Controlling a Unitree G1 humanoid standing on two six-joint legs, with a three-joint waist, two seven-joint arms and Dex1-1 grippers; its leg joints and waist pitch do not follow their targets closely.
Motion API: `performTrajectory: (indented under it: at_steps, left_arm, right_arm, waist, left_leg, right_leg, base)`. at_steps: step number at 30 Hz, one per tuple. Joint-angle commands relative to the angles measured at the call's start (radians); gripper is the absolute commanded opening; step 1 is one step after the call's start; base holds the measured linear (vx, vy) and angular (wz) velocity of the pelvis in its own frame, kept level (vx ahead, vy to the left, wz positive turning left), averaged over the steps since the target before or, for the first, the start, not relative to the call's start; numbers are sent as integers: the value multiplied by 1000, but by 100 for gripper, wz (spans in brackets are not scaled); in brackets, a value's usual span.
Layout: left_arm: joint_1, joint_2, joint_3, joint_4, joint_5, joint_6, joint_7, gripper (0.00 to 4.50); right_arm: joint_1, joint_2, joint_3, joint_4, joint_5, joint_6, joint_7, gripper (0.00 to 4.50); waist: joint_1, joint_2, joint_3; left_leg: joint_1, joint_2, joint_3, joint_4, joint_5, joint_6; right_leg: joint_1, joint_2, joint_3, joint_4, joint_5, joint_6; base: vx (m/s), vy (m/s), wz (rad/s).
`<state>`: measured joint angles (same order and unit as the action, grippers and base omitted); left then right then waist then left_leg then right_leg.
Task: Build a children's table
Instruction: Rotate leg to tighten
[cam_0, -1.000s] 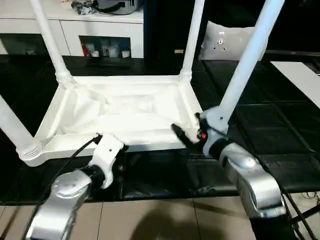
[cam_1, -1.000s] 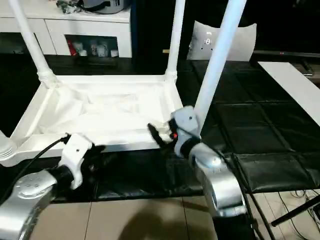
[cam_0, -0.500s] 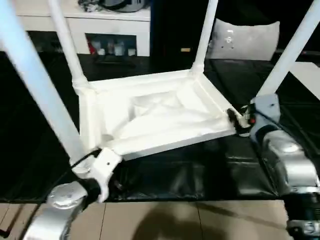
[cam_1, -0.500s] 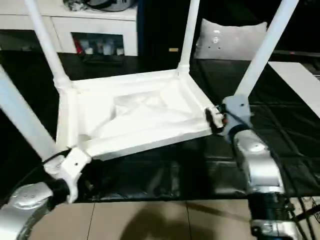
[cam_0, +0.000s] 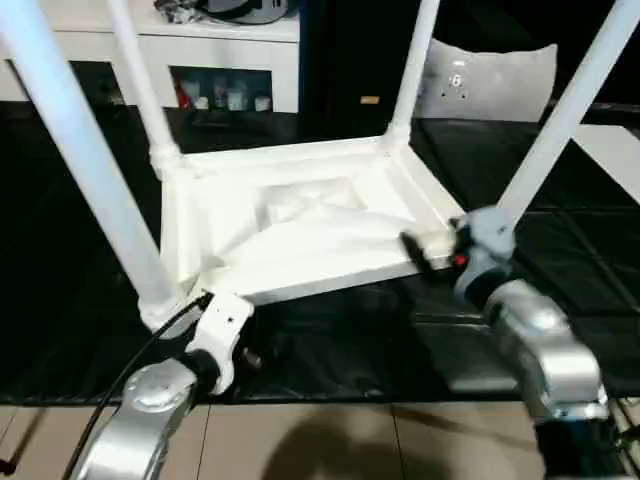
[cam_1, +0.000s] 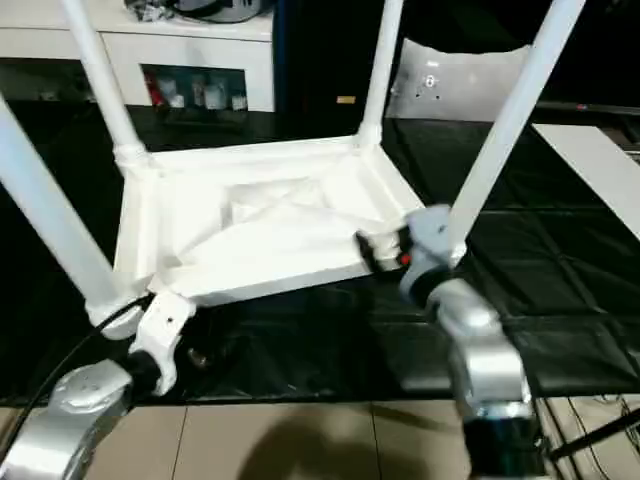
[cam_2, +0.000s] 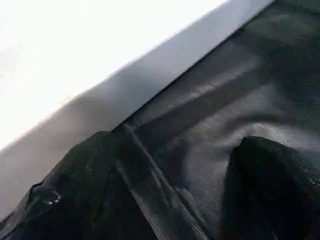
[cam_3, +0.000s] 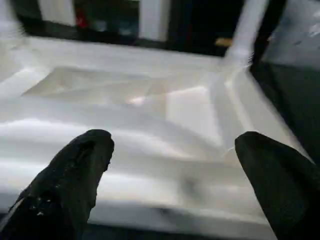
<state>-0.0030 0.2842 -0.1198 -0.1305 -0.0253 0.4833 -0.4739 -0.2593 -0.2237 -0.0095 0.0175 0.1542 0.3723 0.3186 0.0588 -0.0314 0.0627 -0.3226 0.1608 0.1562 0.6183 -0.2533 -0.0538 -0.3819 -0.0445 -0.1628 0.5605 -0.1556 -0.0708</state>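
Assembly step judged complete: children's table (cam_0: 300, 215) lies inverted on the black-covered worktable, four legs seated and upright; left gripper (cam_2: 165, 200) and right gripper (cam_3: 170, 185) both released, holding nothing; next move requires regrasping to turn it upright.

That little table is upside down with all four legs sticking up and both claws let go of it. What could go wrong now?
1. The children's table stands inverted, held by neither open claw; a bump could slide it on the black mat.
2. The right claw sits close beside the near right leg; a careless sweep might knock that leg askew.
3. The left claw hovers near the table's edge and could snag it.
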Motion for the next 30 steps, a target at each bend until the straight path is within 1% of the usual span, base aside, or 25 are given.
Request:
performTrajectory:
  at_steps: [1, 2, 3, 4, 5, 6, 7, 8, 9, 10, 11, 13, 14, 15, 16, 17, 18, 19, 20, 22, 24, 25, 26, 27, 30]
  left_arm:
    - [-68, -18, 10, 58, 12, -46, 38, 443]
    - [-101, -33, 17, 86, 8, -61, 52, 443]
    - [-112, -43, 27, 91, -1, -65, 59, 443]
    - [-114, -47, 32, 89, -6, -66, 62, 443]
    - [-116, -51, 38, 87, -11, -67, 65, 443]
    - [-118, -57, 46, 85, -18, -70, 69, 443]
    - [-98, -59, 58, 53, -37, -80, 58, 443]
    - [-77, -58, 66, 27, -53, -94, 45, 443]
    - [-58, -57, 73, 4, -73, -106, 29, 443]
    - [-57, -57, 74, 3, -75, -107, 28, 443]
    - [-40, -54, 83, -20, -93, -100, 17, 443]
    - [13, -31, 104, -81, -144, -84, -28, 443]
    - [25, -25, 110, -94, -155, -77, -39, 443]
    - [62, -1, 130, -132, -189, -52, -74, 443]
    - [84, 14, 145, -151, -211, -36, -94, 443]
    - [102, 27, 159, -164, -230, -26, -110, 443]
    - [116, 39, 177, -172, -248, -22, -123, 443]
    - [128, 49, 194, -178, -262, -20, -132, 443]
    - [142, 65, 218, -179, -278, -23, -147, 443]
    - [160, 92, 270, -178, -297, -31, -165, 443]
    - [179, 131, 332, -184, -324, -22, -184, 443]
    - [187, 150, 348, -189, -337, -11, -194, 443]
    - [199, 179, 368, -197, -352, 10, -211, 443]
    - [211, 226, 409, -195, -366, 52, -226, 443]
    - [197, 253, 444, -169, -360, 52, -225, 443]
  right_arm:
    - [7, 2, 2, -29, 2, 9, 9, 450]
    - [11, -1, 9, -37, -8, 10, 4, 450]
    - [13, -4, 15, -44, -6, 20, 8, 450]
    - [15, -4, 17, -49, -4, 22, 12, 450]
    - [16, -4, 19, -54, -1, 23, 15, 450]
    - [19, -4, 22, -62, 3, 27, 20, 450]
    - [27, -8, 34, -81, 4, 48, 26, 450]
    - [35, -14, 48, -95, 5, 51, 41, 450]
    - [42, -19, 62, -104, 0, 42, 53, 450]
    - [42, -19, 63, -105, 0, 41, 54, 450]
    - [47, -18, 67, -108, 1, 37, 58, 450]
    - [57, -13, 74, -123, 14, 48, 69, 450]
    - [59, -12, 75, -125, 18, 56, 73, 450]
    - [63, -10, 81, -132, 23, 68, 81, 450]
    - [65, -8, 83, -134, 23, 71, 81, 450]
    - [66, -7, 86, -135, 23, 72, 82, 450]
    - [66, -8, 92, -136, 25, 74, 87, 450]
    - [68, -9, 98, -138, 28, 77, 92, 450]
    - [68, -10, 105, -139, 30, 76, 99, 450]
    - [70, -15, 120, -147, 34, 76, 120, 450]
    - [76, -23, 138, -158, 33, 80, 141, 450]
    - [79, -26, 145, -163, 33, 82, 149, 450]
    - [84, -31, 153, -169, 32, 85, 158, 450]
    - [93, -37, 166, -177, 28, 89, 167, 450]
    - [101, -40, 174, -181, 32, 96, 179, 450]
  waist:
    - [-2, 0, -56]
    - [0, 0, -56]
    - [1, 5, -57]
    - [-1, 2, -57]
    - [0, 9, -57]
    - [-3, 1, -59]
    - [-1, 1, -61]
    - [-1, -1, -63]
    - [-2, 1, -64]
    - [-6, 8, -63]
    - [-6, 7, -65]
    - [-5, 8, -61]
    - [-5, 8, -60]
    - [-5, 3, -57]
    - [-7, 7, -55]
    - [-11, 8, -52]
    - [-12, 8, -51]
    - [-14, 0, -44]
    - [-12, 6, -43]
    - [-14, 5, -37]
    - [-15, 9, -39]
    - [-17, 8, -38]
    - [-18, 9, -39]
    - [-19, 12, -39]
    - [-22, 11, -38]
  left_leg:
    - [0, 71, -24, -78, -92, 85]
    - [5, 67, -22, -77, -105, 79]
    - [0, 71, -27, -80, -101, 74]
    - [-5, 74, -30, -81, -100, 72]
    - [-6, 78, -34, -82, -104, 69]
    - [-7, 77, -31, -79, -107, 68]
    - [-10, 72, -30, -78, -93, 69]
    - [-17, 75, -33, -79, -72, 73]
    - [-19, 77, -33, -79, -61, 76]
    - [-19, 80, -33, -78, -50, 83]
    - [-18, 81, -32, -77, -43, 89]
    - [-16, 83, -30, -78, -51, 93]
    - [-18, 85, -31, -80, -54, 90]
    - [-18, 85, -29, -81, -58, 91]
    - [-18, 87, -31, -84, -70, 85]
    - [-14, 86, -29, -84, -91, 81]
    - [-11, 84, -28, -83, -103, 78]
    - [-12, 81, -26, -86, -125, 73]
    - [-6, 77, -27, -84, -140, 68]
    - [-4, 75, -28, -86, -164, 64]
    - [-1, 75, -32, -87, -181, 54]
    - [-3, 78, -34, -89, -185, 53]
    - [-3, 79, -37, -91, -187, 50]
    - [-2, 82, -38, -92, -182, 49]
    - [-3, 82, -37, -93, -174, 54]
  right_leg:
    - [41, -122, 77, -106, -491, 47]
    - [40, -122, 75, -110, -512, 61]
    - [46, -124, 75, -106, -499, 64]
    - [50, -125, 74, -106, -491, 66]
    - [51, -125, 72, -103, -482, 63]
    - [50, -126, 72, -106, -478, 70]
    - [53, -129, 74, -102, -472, 67]
    - [58, -132, 77, -94, -444, 55]
    - [58, -131, 79, -91, -427, 48]
    - [54, -128, 80, -87, -392, 33]
    - [53, -128, 82, -82, -365, 16]
    - [50, -129, 84, -82, -369, -8]
    - [53, -131, 85, -81, -371, -13]
    - [51, -130, 86, -84, -380, -12]
    - [51, -129, 86, -81, -386, -21]
    - [46, -125, 84, -85, -408, -17]
    - [45, -126, 84, -89, -426, -12]
    - [44, -125, 82, -98, -468, 1]
    - [42, -125, 79, -101, -505, 15]
    - [41, -123, 76, -110, -547, 40]
    - [42, -123, 74, -111, -556, 55]
    - [42, -123, 76, -110, -549, 59]
    - [44, -126, 78, -104, -534, 52]
    - [41, -122, 80, -100, -509, 43]
    - [42, -124, 84, -96, -484, 26]
  base:
    - [0, 0, 0]
    - [0, 0, 0]
    - [0, 0, 0]
    - [0, 0, 0]
    - [0, 0, 0]
    - [0, 0, 0]
    - [0, 0, 0]
    - [0, 0, 0]
    - [0, 0, 0]
    - [0, 0, 0]
    - [0, 0, 0]
    - [0, 0, 0]
    - [0, 0, 0]
    - [0, 0, 0]
    - [0, 0, 0]
    - [0, 0, 0]
    - [0, 0, 0]
    - [0, 0, 0]
    - [0, 0, 0]
    - [0, 0, 0]
    - [0, 0, 0]
    - [0, 0, 0]
    - [0, 0, 0]
    - [0, 0, 0]
    - [0, 0, 0]
